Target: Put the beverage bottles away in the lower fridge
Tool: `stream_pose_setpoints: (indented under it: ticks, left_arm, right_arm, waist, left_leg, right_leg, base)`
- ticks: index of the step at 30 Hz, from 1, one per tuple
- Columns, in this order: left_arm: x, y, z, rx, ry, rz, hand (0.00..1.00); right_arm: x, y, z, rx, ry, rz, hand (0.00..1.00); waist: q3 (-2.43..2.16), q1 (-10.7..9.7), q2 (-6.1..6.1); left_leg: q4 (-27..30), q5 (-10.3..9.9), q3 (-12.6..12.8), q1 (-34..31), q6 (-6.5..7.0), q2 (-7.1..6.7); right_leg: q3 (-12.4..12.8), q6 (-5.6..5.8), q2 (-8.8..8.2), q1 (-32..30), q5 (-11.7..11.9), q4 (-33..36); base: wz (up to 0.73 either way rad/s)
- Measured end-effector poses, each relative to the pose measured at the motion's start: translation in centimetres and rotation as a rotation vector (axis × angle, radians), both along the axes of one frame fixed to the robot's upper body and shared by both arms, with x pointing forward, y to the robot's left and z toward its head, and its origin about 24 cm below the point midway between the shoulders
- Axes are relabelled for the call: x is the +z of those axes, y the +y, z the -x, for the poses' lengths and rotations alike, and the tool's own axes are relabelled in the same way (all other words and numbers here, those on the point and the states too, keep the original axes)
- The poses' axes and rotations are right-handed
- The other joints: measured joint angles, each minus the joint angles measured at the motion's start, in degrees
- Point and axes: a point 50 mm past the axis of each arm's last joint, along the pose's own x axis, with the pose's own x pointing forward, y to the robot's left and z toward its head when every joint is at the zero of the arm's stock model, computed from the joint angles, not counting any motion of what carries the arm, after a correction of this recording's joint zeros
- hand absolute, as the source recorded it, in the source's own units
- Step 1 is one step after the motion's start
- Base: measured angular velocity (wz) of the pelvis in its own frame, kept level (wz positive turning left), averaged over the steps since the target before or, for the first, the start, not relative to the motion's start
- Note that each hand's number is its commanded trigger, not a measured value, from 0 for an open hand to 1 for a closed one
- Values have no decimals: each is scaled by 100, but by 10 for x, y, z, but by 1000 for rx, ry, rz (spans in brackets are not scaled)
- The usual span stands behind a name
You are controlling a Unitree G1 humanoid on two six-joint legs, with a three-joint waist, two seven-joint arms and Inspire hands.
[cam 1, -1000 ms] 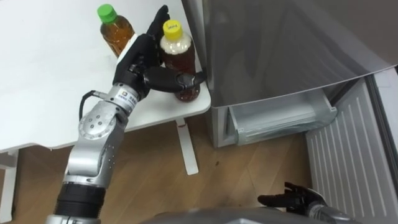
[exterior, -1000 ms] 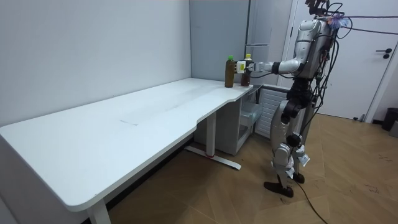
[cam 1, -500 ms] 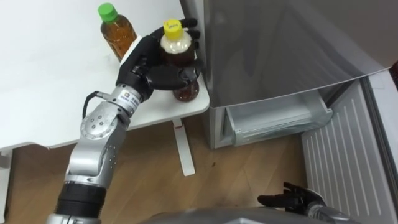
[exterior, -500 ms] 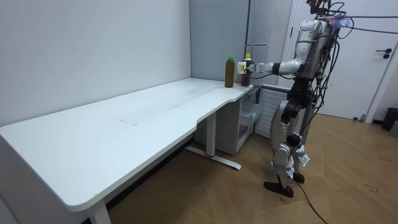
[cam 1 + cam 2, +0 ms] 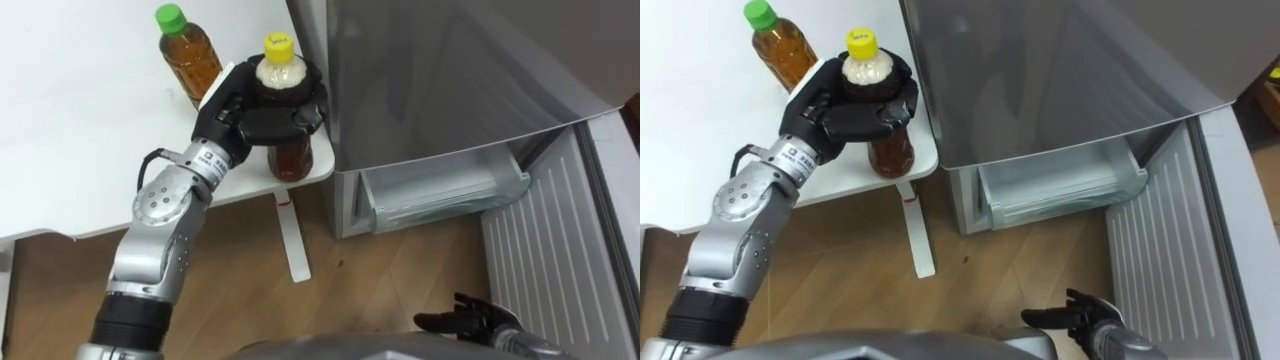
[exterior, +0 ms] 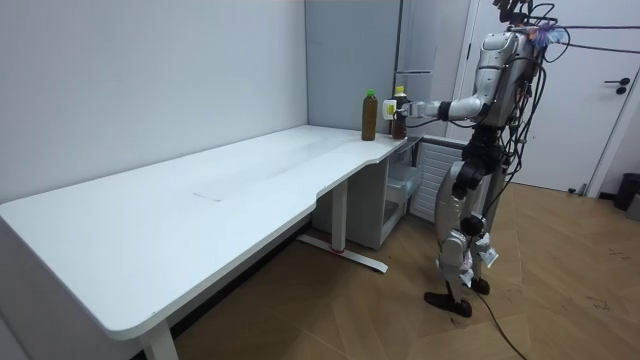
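A yellow-capped bottle (image 5: 290, 160) of brown drink stands at the corner of the white table (image 5: 80, 150), right beside the fridge. My left hand (image 5: 265, 115) is wrapped round its upper body, fingers and thumb curled about it below the cap. A green-capped bottle (image 5: 190, 62) of lighter drink stands just to its left, untouched. Low at the bottom of the left eye view my right hand (image 5: 470, 322) hangs with straight fingers, holding nothing. In the room view I stand at the table's far end by the fridge, left arm stretched out to the yellow-capped bottle (image 6: 398, 100).
The lower fridge compartment is open, showing a clear drawer (image 5: 440, 195). Its door (image 5: 550, 260) swings out to my right. The grey upper fridge front (image 5: 450, 70) rises close against the table's corner. Wooden floor lies below.
My left hand's fingers went from straight beside the yellow-capped bottle to curled tightly round it. The right hand has stayed where it was.
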Motion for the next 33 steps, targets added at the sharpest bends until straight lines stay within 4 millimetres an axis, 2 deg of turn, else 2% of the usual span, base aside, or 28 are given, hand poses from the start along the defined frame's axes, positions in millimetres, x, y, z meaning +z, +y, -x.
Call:
stream_pose_setpoints:
  ticks: [7, 15, 19, 22, 26, 33]
  left_arm:
    - [0, 0, 0, 2, 0, 1, 100]
    - [1, -1, 0, 2, 0, 26, 100]
    - [1, -3, 0, 4, -3, 30, 100]
    - [4, -10, 1, -15, -12, 32, 100]
    - [6, -17, 2, -39, -20, 33, 100]
    - [16, -20, 3, -59, -61, 62, 100]
  right_arm:
    - [0, 0, 0, 0, -1, 0, 0]
    - [0, 2, -2, 1, -6, 1, 0]
    - [0, 3, -2, 7, -7, 13, 0]
    - [0, 3, -3, 22, -4, 29, 0]
    - [1, 7, -11, 107, -18, 34, 0]
    - [2, 30, -26, 273, -62, -50, 0]
  waist:
    - [2, -1, 3]
    - [35, 9, -22]
    - [34, 72, -21]
    - [17, 201, 6]
    - [2, 314, 29]
    - [6, 435, -9]
  left_leg:
    - [-4, 0, 0, 1, 0, -2]
    - [-11, 0, -17, -16, 0, -4]
    - [15, -1, -21, -21, 0, -2]
    - [34, 1, -49, -78, 2, -3]
    - [39, 3, -78, -94, 3, -7]
    - [38, 14, -107, -92, 13, -10]
  right_leg:
    - [1, 0, -1, 0, 0, -4]
    - [9, 0, 0, 3, 0, -4]
    - [1, -1, 0, -21, 0, -2]
    - [-19, -6, -4, -92, 4, 6]
    - [-56, -5, -9, -104, 4, 3]
    - [-141, -5, -19, -68, 3, 4]
  base:
    - [0]
    - [0]
    - [0]
    - [1]
    - [2]
    - [5]
